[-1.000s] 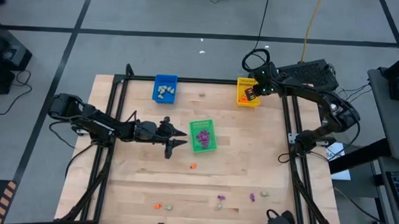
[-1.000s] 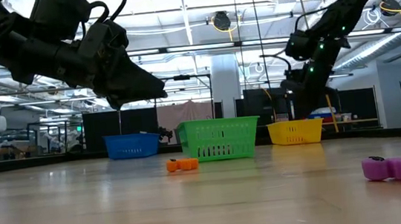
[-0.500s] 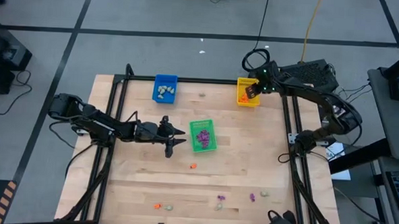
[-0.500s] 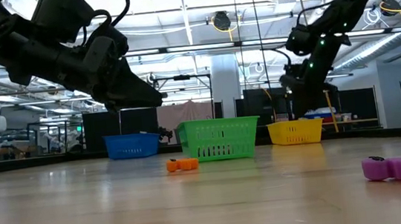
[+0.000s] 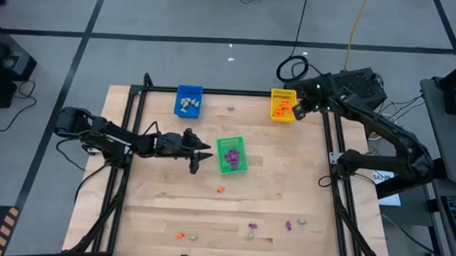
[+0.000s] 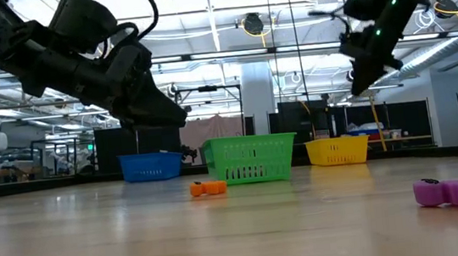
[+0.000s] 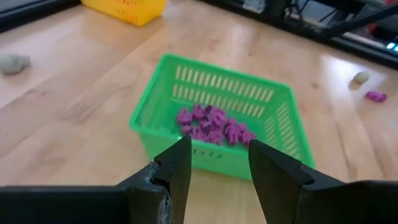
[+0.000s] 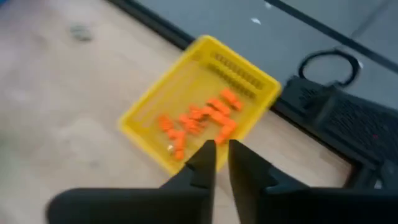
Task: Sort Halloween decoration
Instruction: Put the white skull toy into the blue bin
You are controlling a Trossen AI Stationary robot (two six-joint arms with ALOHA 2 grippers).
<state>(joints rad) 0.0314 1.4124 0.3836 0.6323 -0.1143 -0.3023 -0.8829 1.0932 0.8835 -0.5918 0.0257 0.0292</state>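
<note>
1. Landmark: green tray (image 5: 231,155), near the middle of the wooden table (image 5: 163,210), holding a heap of purple trinkets (image 7: 211,124).
2. Nearest the table's front edge, well in front of the green tray: an orange trinket (image 5: 179,235) with a pale trinket (image 5: 193,237) just beside it, towards the left arm's side.
3. Also along the front, to the right-arm side of the green tray: a pale trinket (image 5: 250,235), two purple trinkets (image 5: 252,225) (image 5: 288,224), and a pale trinket (image 5: 302,221).
4. Single orange trinket (image 5: 221,189) on bare wood, near the green tray's front edge.
5. Left gripper (image 5: 202,155), just beside the green tray on the left arm's side, raised off the table. Fingers (image 7: 177,168) spread apart, nothing between them; the wrist view looks into the green tray.
6. Blue tray (image 5: 188,101), behind the green tray at the far edge, holding pale trinkets (image 5: 188,105).
7. Lone pale trinket (image 5: 231,108) on the wood, behind the green tray, between the blue and yellow trays.
8. Yellow tray (image 5: 284,104), behind the green tray towards the right arm's side, holding orange trinkets (image 8: 199,121).
9. Right gripper (image 5: 297,110), raised at the yellow tray's outer edge. Fingers (image 8: 242,165) drawn almost together, a narrow gap, nothing pinched.
</note>
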